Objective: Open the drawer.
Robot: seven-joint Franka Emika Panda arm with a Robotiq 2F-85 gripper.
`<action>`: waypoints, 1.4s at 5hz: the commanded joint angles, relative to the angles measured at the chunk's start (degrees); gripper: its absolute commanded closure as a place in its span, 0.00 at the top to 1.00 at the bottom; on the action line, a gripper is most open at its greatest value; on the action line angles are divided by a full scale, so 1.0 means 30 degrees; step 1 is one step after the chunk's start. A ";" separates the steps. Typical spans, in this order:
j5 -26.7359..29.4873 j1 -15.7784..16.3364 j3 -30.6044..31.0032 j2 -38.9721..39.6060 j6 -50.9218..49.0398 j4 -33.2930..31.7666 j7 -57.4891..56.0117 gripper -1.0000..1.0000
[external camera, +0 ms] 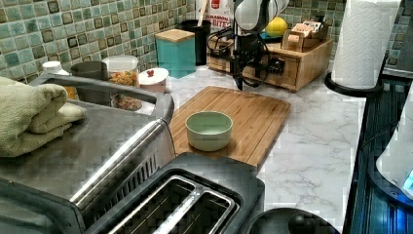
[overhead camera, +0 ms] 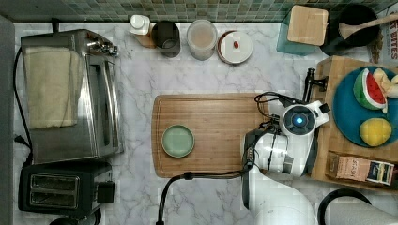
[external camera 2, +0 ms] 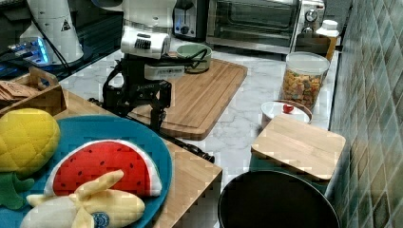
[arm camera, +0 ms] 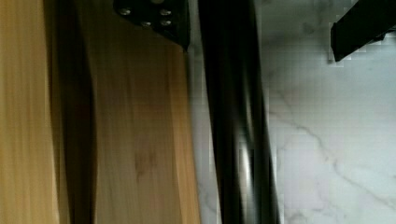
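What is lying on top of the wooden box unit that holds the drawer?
On the box unit lie a blue plate with plush watermelon, banana and yellow fruit, plus a small wooden tray of packets. The plate hides the surface beneath it.

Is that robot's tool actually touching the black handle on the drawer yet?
Apart. In the wrist view, the black handle runs between the tool's two fingers, with wood showing on one side and marble on the other, so neither presses on it.

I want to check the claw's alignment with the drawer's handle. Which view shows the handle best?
The wrist view: the black bar handle runs along the drawer front between the claw's fingers. The left view shows the drawer partly behind the claw; top and right views mostly hide it.
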 commanded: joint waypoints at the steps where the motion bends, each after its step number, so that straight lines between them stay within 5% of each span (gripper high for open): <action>1: 0.3084 -0.1165 0.3033 -0.2052 0.3238 -0.1625 -0.3260 1.00; 3: 0.4219 -0.0451 0.4863 -0.1655 0.0085 0.0168 -0.2740 1.00; 5: -0.0125 0.4540 0.3490 -0.2169 0.1556 -0.0560 0.2599 1.00; 6: 0.1796 0.3946 0.5341 -0.1047 0.0301 0.1179 0.1206 1.00; 7: 0.1714 0.5436 0.4839 -0.0825 -0.0077 0.1954 0.3575 1.00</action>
